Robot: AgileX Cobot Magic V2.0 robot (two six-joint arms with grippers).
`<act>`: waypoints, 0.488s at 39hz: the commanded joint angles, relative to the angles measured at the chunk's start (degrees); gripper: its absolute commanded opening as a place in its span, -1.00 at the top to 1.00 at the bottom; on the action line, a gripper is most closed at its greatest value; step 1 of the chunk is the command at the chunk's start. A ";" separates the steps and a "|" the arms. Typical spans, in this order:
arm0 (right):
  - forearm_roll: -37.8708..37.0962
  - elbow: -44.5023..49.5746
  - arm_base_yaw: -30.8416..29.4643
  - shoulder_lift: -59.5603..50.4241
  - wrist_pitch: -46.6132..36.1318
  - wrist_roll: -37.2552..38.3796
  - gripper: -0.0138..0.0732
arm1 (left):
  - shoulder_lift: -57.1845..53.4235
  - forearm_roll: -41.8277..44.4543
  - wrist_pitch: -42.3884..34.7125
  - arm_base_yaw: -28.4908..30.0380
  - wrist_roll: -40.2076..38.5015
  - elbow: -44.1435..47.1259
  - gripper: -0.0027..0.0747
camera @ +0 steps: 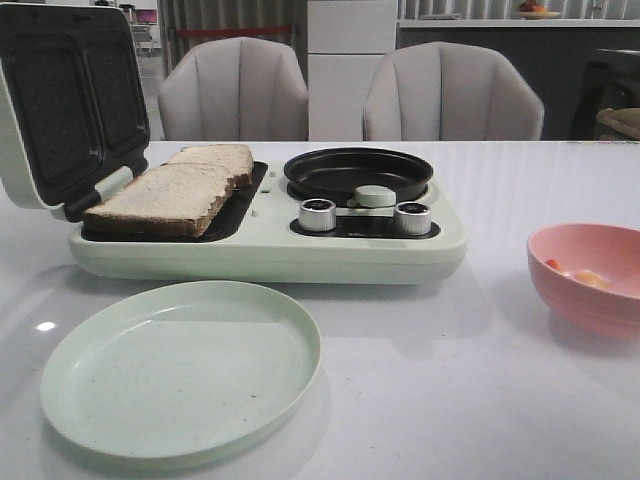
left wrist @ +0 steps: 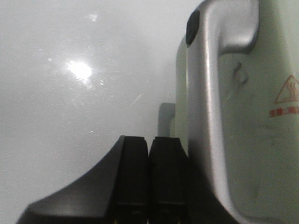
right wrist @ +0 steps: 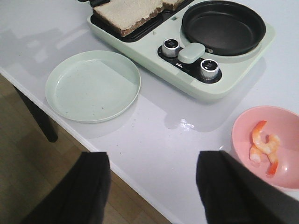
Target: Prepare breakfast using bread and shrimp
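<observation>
Front view showed us the bread (camera: 178, 190) on the sandwich maker's (camera: 270, 245) open grill. Our left claw (left wrist: 148, 177) sat pinched nearly shut beside its lid (left wrist: 233, 116); the right claw (right wrist: 154, 186) gaped wide, the shrimp (right wrist: 264, 147) bowled just beside it, likely for grabbing.

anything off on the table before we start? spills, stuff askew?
Nothing stands out. Two bread slices lie in the open sandwich maker, slightly overlapping. The shrimp sit inside the pink bowl. The green plate holds nothing; no spills visible.
</observation>
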 commanded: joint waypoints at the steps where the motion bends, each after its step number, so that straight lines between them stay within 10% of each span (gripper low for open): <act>1: -0.16 -1.55 -0.09 0.09 -4.05 -0.25 -0.49 | -2.82 -2.53 -0.14 -2.52 0.35 -2.08 0.68; 19: -0.16 -1.55 -0.09 0.09 -4.05 -0.25 -0.49 | -12.45 -6.10 1.33 -12.17 9.15 3.07 0.68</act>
